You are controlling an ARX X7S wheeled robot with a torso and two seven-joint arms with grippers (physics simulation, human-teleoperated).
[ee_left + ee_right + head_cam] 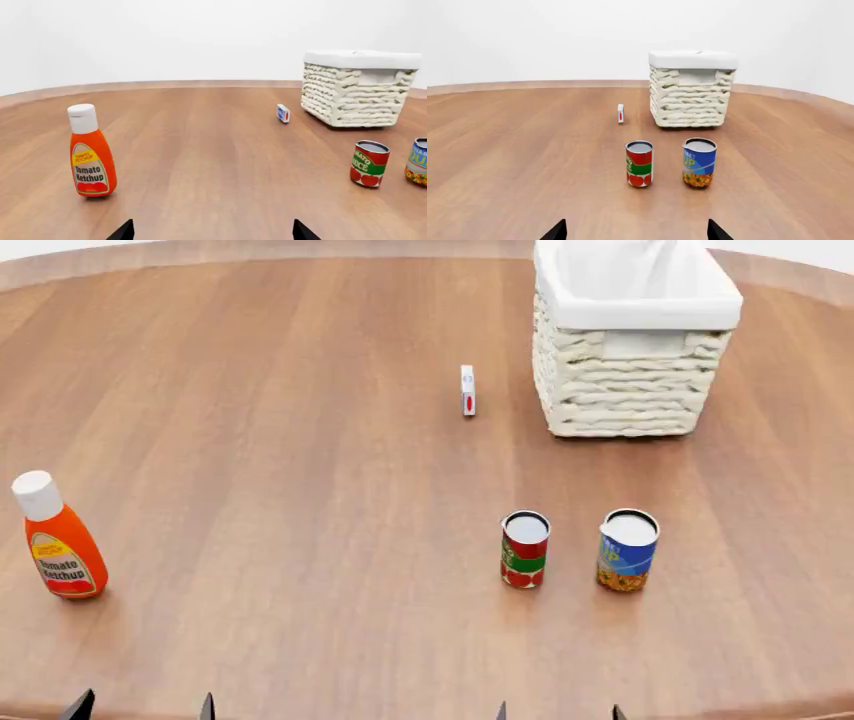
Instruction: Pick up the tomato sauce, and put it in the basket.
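The tomato sauce can (525,550), red and green with a silver top, stands upright on the wooden table near its front, right of centre. It also shows in the right wrist view (640,163) and in the left wrist view (369,163). The cream wicker basket (627,390) with a white liner stands at the far right, behind the cans; it also shows in the wrist views (690,100) (352,95). My left gripper (140,708) and right gripper (558,712) are both open and empty at the table's front edge, only fingertips showing. The right gripper (636,231) faces the can from a distance.
A blue-and-yellow can (627,550) stands just right of the tomato sauce. An orange ketchup bottle (59,538) with a white cap stands at the front left. A small white, red and blue box (467,390) stands left of the basket.
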